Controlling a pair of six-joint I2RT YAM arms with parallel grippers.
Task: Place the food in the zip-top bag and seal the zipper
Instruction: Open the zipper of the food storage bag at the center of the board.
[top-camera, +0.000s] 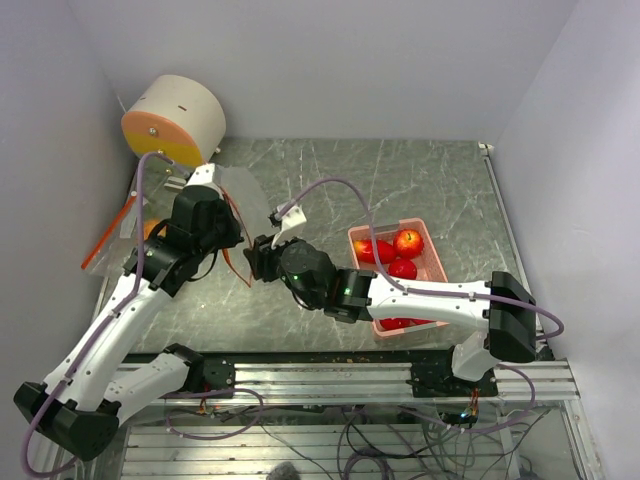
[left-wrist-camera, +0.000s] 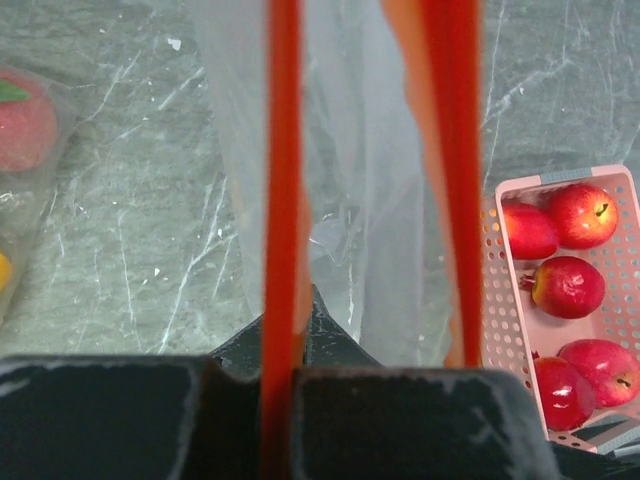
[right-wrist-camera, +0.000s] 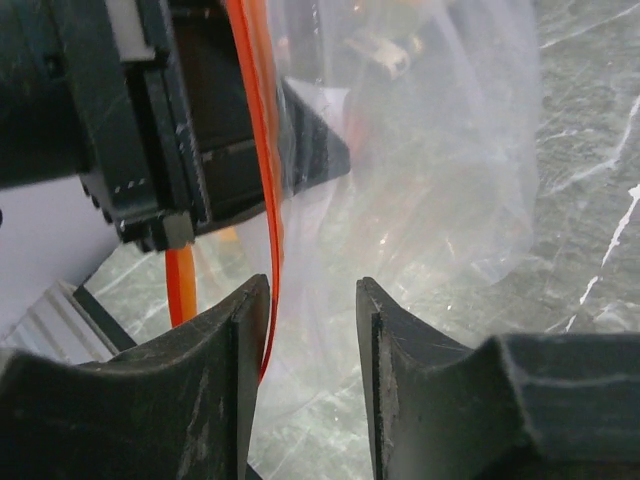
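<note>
Now the left end effector (left-wrist-camera: 281, 385) pinches the zip-top bag (left-wrist-camera: 365, 180) by its orange zipper strip (left-wrist-camera: 283, 150), over the counter (left-wrist-camera: 130, 230). The right end effector (right-wrist-camera: 312, 340) stands spread around the film (no grip). The red apples (left-wrist-camera: 580, 215) sit in the pink basket (left-wrist-camera: 497, 300).

A grey, white-veined marble worktop (top-camera: 430, 180) fills the view, enclosed by plain pale walls (top-camera: 340, 60). A pink perforated basket (top-camera: 388, 225) sits on its right side (rectangular, its long axis running front to back). At the back-left corner is a cream drum (top-camera: 190, 115) with an orange face, lying on its side.
</note>
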